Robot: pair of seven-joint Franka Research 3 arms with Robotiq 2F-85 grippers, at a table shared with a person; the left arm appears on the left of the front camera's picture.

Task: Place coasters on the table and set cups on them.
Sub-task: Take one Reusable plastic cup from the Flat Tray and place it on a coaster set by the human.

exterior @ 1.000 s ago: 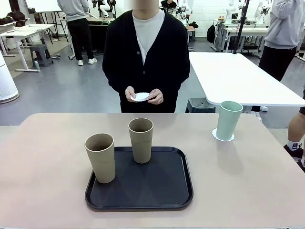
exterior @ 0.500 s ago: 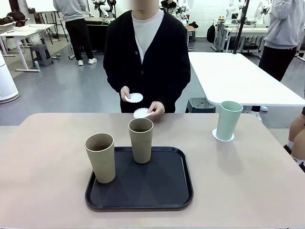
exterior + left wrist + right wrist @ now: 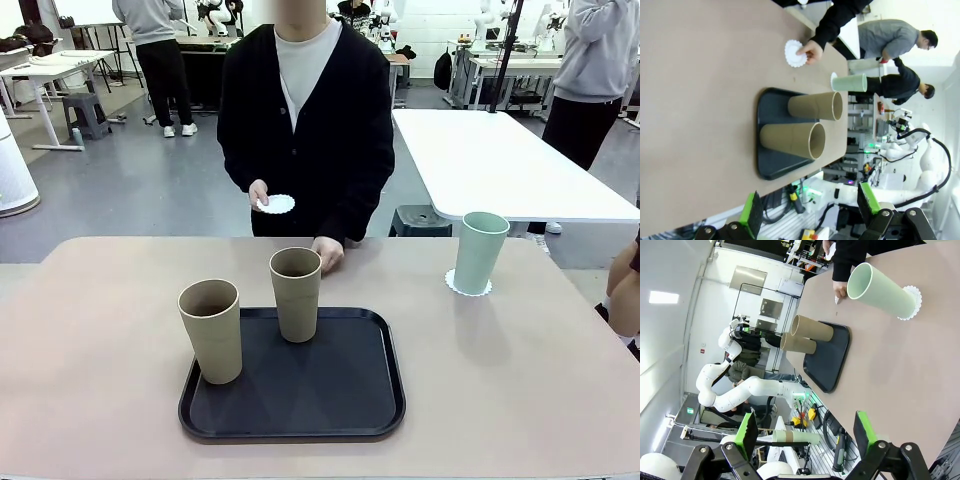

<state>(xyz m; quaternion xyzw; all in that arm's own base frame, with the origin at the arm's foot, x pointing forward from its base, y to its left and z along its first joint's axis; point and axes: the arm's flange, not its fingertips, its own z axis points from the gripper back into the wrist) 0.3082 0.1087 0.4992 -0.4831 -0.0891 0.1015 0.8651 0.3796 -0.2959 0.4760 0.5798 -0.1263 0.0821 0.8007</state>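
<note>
Front: person stands at far side of table (image 3: pixel 520 390). One hand (image 3: pixel 262 195) holds first coaster (image 3: pixel 277 204) at abt waist ht. Other hand (image 3: pixel 328 252) is down at the tabletop, just behind rear tan cup (image 3: pixel 296 294). Rear tan cup & near tan cup (image 3: pixel 211 330) stand upright on black tray (image 3: pixel 300 405), apart from each other. Mint cup (image 3: pixel 480 252) stands upright on second coaster (image 3: pixel 468 287), on the table to robot's right of the tray, well apart from it.

Left wrist: left gripper (image 3: pixel 810 207) is off the table, jaws spread wide, nothing btwn the pads. Third coaster (image 3: pixel 795 53) lies on the table beyond the tray, w/ the lowered hand's fingertips on its edge.

Right wrist: right gripper (image 3: pixel 805 432) is released, jaws wide, empty, well away from the mint cup. Mint cup sits centred on second coaster, scalloped rim showing all round the base. Both tan cups are on the tray.
</note>
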